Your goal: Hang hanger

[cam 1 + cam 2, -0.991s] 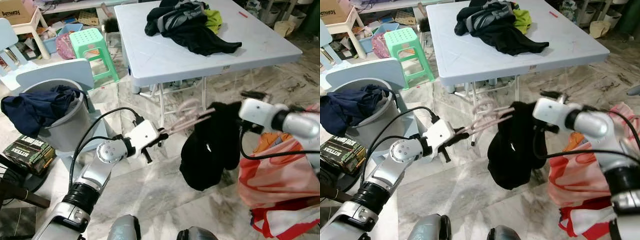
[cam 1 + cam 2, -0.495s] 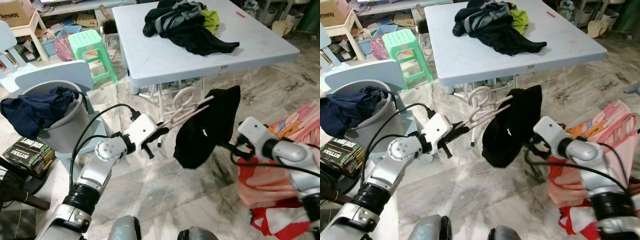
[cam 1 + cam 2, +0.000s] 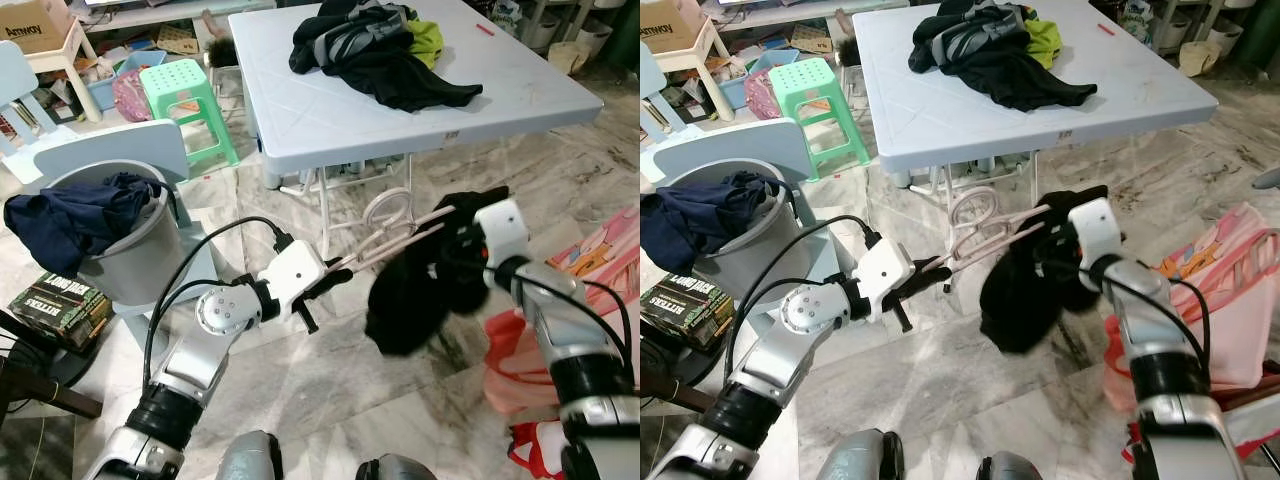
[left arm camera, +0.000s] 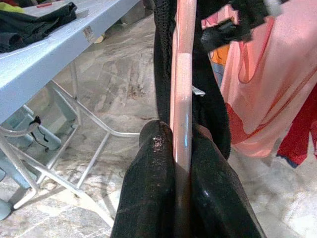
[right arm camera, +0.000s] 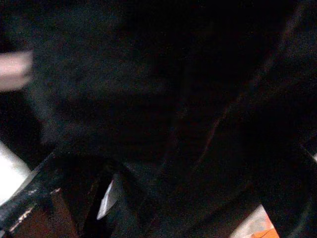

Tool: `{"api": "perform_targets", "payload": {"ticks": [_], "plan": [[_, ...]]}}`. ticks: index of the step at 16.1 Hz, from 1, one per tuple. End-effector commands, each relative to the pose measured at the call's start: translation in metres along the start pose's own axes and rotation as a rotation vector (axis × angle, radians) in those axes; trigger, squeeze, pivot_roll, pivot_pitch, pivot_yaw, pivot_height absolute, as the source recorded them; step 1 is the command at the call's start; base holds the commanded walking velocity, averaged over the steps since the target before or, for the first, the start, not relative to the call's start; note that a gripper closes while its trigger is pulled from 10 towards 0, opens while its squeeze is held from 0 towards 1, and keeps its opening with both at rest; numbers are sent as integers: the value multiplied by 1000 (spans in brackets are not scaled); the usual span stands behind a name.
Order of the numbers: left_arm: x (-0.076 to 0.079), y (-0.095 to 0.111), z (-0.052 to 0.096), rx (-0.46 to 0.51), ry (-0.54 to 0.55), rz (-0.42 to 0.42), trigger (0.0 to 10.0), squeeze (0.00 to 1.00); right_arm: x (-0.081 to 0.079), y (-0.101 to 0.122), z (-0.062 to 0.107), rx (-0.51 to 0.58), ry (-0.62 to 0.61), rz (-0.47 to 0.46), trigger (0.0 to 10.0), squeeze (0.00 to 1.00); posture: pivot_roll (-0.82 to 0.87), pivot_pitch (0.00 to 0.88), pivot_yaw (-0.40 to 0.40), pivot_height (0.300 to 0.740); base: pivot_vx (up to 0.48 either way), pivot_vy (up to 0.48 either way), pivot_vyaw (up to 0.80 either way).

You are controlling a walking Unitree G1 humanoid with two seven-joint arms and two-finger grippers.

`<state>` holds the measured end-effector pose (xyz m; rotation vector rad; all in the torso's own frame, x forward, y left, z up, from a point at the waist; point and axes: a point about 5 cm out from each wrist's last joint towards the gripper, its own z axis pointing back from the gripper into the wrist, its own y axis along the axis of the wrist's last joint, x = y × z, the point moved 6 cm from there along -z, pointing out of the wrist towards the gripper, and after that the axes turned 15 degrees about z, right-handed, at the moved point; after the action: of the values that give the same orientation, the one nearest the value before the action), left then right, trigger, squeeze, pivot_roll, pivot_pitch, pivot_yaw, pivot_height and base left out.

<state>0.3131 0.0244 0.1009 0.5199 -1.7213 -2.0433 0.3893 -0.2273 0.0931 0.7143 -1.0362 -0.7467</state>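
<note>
A pink hanger (image 3: 398, 238) juts out over the marble floor, hook (image 3: 385, 208) uppermost, in front of the white table. My left gripper (image 3: 322, 281) is shut on its near end; in the left wrist view the two black fingers (image 4: 148, 188) clamp the pink bar (image 4: 181, 99). A black garment (image 3: 410, 295) is draped over the hanger's far end and sags in a bunch below it. My right gripper (image 3: 458, 252) is pressed into that cloth from the right. The right wrist view is dark, with black cloth (image 5: 148, 99) close against the camera.
The white folding table (image 3: 320, 110) stands just behind, with a pile of dark clothes (image 3: 375, 50) on it. A grey bucket (image 3: 120, 250) holding navy clothes stands at the left beside a green stool (image 3: 185, 95). Pink and red garments (image 3: 600, 290) hang at the right.
My right arm has come down from higher up beside the garment and now presses into it near the hanger's far end. The garment hangs more bunched and lower. My left gripper still holds the hanger.
</note>
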Motion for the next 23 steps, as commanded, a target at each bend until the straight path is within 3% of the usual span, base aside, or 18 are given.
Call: {"api": "perform_targets", "payload": {"ticks": [1, 9, 17, 23], "plan": [[4, 14, 1, 41, -19, -11, 0, 0, 7, 6, -2, 20, -40, -15, 0, 0, 20, 54, 9, 740, 0, 0, 0], [5, 15, 1, 36, -17, -1, 0, 0, 12, 7, -2, 42, -68, -3, 0, 0, 6, 63, 8, 740, 0, 0, 0], [4, 13, 2, 27, -17, -4, 0, 0, 8, 9, -3, 61, -67, -1, 0, 0, 8, 60, 11, 740, 0, 0, 0], [4, 11, 1, 22, -18, -11, 0, 0, 15, 11, -1, 78, -103, -13, 0, 0, 7, 56, 8, 740, 0, 0, 0]]}}
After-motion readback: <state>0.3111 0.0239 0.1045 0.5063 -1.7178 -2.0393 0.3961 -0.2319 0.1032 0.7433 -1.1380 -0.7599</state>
